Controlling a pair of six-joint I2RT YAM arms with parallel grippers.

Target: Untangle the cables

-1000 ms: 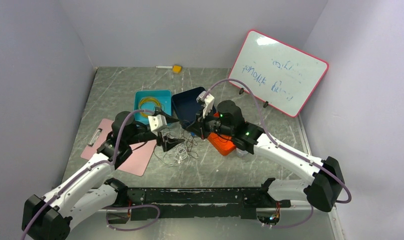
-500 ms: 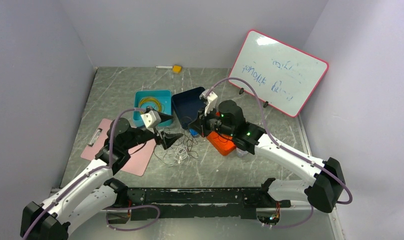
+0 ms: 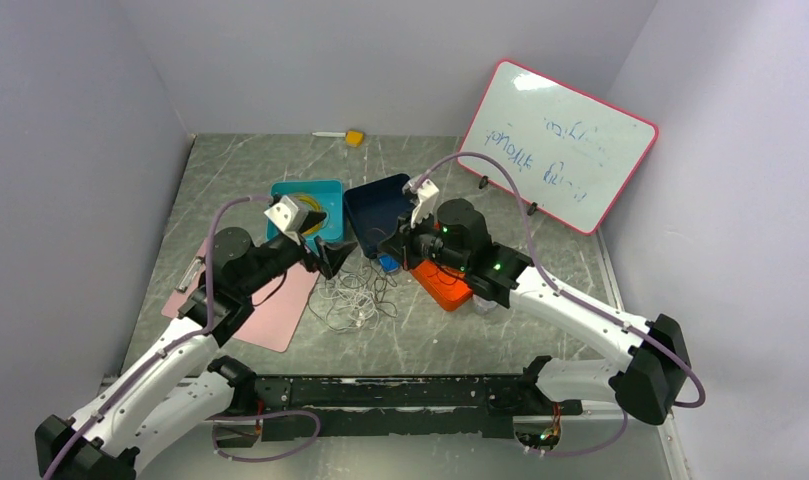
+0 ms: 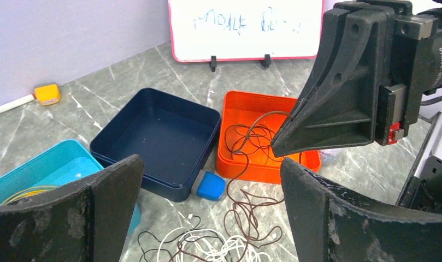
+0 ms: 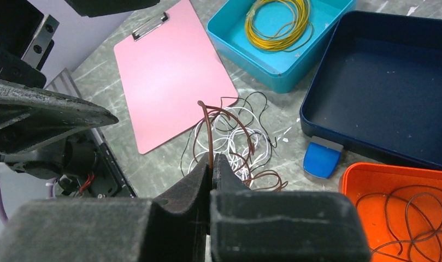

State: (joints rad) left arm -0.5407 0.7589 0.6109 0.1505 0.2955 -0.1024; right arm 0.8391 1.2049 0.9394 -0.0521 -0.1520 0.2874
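Cables (image 3: pixel 355 300): a loose tangle of thin white and dark brown strands lying on the grey marbled surface (image 3: pixel 430 340) between my two arms, just right of the pink clipboard (image 3: pixel 265 305). My left pincer (image 3: pixel 335 255) hangs over the tangle's far left edge, fingers spread wide, grasping nothing. My right pincer (image 5: pixel 211 164) is clenched on one brown strand (image 5: pixel 207 125), which rises from the fingertips, arches over and drops back toward the pile. From the left wrist, further brown loops (image 4: pixel 251 136) lie inside the orange tray (image 4: pixel 246 169). Just beyond the tangle, a small blue block (image 3: pixel 386 264) sits against the near corner of the navy tray (image 3: pixel 370 205). Left of that tray stands a teal tray (image 5: pixel 262 60) holding a yellow coil (image 5: pixel 278 22). Farthest off, a whiteboard (image 3: pixel 555 145) with blue writing leans at the right, and a small yellow object (image 3: pixel 354 137) lies by the back wall.
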